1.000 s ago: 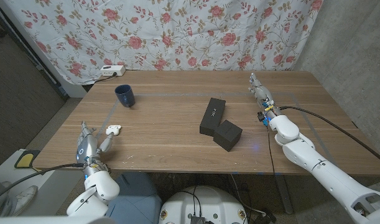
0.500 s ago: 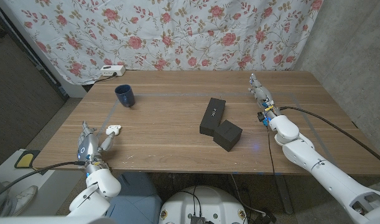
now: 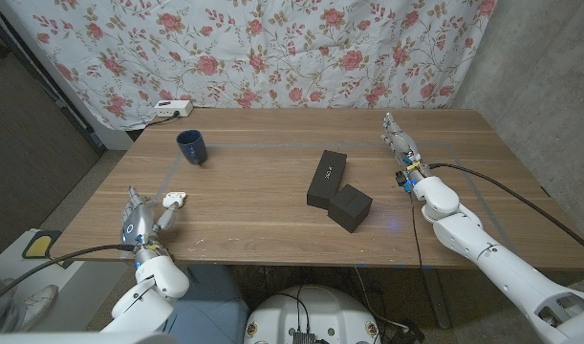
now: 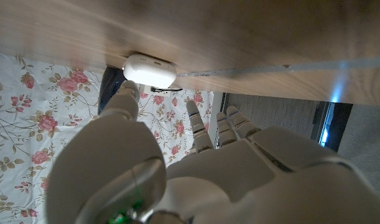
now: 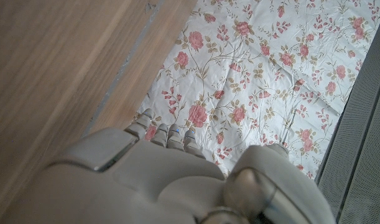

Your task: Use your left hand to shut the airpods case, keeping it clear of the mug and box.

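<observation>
The white airpods case (image 3: 176, 200) lies on the wooden table near its left front edge. My left hand (image 3: 144, 219) stands just in front of the case, holding nothing, fingers apart and reaching towards it. In the left wrist view one fingertip (image 4: 129, 93) is at the rounded case (image 4: 150, 70), touching it or nearly so. I cannot tell whether the lid is up. The dark blue mug (image 3: 191, 146) stands well behind the case. Two black boxes (image 3: 328, 178) (image 3: 350, 206) sit mid-table, far from it. My right hand (image 3: 399, 139) is at the far right with its fingers stretched out, holding nothing.
A white power strip (image 3: 171, 108) lies at the table's far left edge, below the flowered curtain (image 3: 272, 48). Bare wood (image 3: 253, 205) lies between the case and the black boxes. The table's front edge runs close under my left hand.
My left hand has crept a little forward and to the right, towards the case. The case, mug, boxes and right arm have not moved.
</observation>
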You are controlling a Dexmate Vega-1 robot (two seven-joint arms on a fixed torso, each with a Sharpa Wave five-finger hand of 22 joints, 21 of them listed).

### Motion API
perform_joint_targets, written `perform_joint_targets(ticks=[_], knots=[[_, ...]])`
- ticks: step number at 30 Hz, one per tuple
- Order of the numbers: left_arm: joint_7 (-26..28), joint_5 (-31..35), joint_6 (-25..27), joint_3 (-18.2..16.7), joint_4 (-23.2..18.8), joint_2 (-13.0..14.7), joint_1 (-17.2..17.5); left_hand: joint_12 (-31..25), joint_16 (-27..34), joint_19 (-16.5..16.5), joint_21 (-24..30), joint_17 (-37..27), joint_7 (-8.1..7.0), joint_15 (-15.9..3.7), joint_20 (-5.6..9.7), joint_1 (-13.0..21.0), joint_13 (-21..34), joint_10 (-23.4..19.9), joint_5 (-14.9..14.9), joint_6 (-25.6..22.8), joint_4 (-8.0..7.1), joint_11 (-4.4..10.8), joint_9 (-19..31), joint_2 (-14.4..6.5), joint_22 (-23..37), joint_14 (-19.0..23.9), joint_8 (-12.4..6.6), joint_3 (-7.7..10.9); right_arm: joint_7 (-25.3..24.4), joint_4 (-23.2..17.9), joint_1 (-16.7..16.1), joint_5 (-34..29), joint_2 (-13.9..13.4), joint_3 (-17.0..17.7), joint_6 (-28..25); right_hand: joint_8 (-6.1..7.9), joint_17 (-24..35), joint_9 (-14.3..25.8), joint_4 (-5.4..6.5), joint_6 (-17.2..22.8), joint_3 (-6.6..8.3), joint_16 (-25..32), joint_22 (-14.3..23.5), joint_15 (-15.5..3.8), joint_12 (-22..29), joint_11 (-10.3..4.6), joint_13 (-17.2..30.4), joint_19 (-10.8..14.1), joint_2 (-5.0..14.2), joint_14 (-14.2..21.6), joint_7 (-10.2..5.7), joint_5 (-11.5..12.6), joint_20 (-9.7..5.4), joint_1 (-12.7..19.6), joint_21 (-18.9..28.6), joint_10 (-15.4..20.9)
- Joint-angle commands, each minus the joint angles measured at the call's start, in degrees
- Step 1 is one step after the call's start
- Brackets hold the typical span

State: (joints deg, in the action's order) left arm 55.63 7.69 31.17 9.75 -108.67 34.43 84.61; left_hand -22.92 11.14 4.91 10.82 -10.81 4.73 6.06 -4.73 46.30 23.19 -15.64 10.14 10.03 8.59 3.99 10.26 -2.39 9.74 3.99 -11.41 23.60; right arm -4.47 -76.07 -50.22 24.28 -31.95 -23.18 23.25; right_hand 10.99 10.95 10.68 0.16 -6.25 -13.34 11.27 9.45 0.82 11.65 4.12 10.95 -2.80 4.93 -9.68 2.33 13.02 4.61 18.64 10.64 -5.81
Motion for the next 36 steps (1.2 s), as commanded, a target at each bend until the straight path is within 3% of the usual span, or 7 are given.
perform_joint_targets(ticks=[1, 10, 22, 36], knots=[[0.2, -0.4, 1.3, 1.3, 0.7, 0.2, -1.4, -0.6, 0.2, 0.1, 0.1, -0.3, 0.27, -0.36, -0.45, 0.3, 0.4, -0.5, 0.0, 3.2, 0.14, 0.21, 0.3, 0.1, 0.2, 0.4, -0.06, -0.2, 0.2, 0.5, 0.3, 0.1, 0.1, 0.0, 0.2, 0.15, 0.1, 0.1, -0.14, -0.3, 0.0, 0.2, 0.3, -0.29, 0.0, -0.44, 0.0, 0.1, 0.25, -4.2, -0.39, 0.0, 0.47, 0.5, 0.2, 0.1], [1.2, -0.6, 2.3, 1.8, 1.2, -0.1, -2.1, -0.9, 0.2, 0.1, 0.1, -0.3, 0.42, -0.59, -0.69, 0.7, 0.8, -0.2, 0.1, 2.9, 0.24, 0.03, 0.3, -0.1, 0.2, 0.4, -0.1, -0.28, 0.4, 0.8, 0.6, 0.1, 0.1, -0.1, 0.2, 0.16, 0.1, 0.1, -0.16, -0.3, 0.02, 0.2, 0.3, -0.35, 0.0, -0.54, 0.0, 0.1, 0.26, -4.2, -0.36, -0.1, 0.49, 0.5, 0.2, 0.2], [2.7, -0.3, 5.4, 3.3, 1.3, -1.5, -3.7, -1.4, 0.0, 0.0, 0.1, -0.2, 0.61, 0.51, -1.03, 1.4, 1.4, 0.2, 0.1, 2.4, 0.41, -0.28, 0.3, -0.5, 0.2, 0.0, -0.22, -0.25, 0.6, 0.7, 0.7, 0.4, -0.1, 0.0, 0.0, 0.17, 0.1, 0.1, -0.19, -0.3, 0.05, 0.2, 0.3, -0.38, 0.0, -0.75, 0.0, 0.2, 0.27, -4.2, -0.38, -0.1, 0.49, 0.5, 0.2, 0.2], [2.0, -1.6, 4.8, 3.5, 1.5, -0.9, -3.8, -1.8, 0.1, -0.4, 0.0, -0.2, 0.3, -0.61, -1.67, 0.9, 2.0, 0.4, -0.1, 2.3, 0.0, 0.17, 0.3, -0.3, 0.2, 0.1, -0.11, -0.88, 0.4, 0.2, 0.2, 0.7, -0.5, 0.3, -0.2, 0.27, 0.1, 0.1, -0.26, 0.1, 0.15, 0.3, 0.3, -0.56, 0.2, -1.24, 0.0, 1.2, 0.36, -3.6, -0.62, -0.2, 0.25, 0.6, 0.6, 0.9]])
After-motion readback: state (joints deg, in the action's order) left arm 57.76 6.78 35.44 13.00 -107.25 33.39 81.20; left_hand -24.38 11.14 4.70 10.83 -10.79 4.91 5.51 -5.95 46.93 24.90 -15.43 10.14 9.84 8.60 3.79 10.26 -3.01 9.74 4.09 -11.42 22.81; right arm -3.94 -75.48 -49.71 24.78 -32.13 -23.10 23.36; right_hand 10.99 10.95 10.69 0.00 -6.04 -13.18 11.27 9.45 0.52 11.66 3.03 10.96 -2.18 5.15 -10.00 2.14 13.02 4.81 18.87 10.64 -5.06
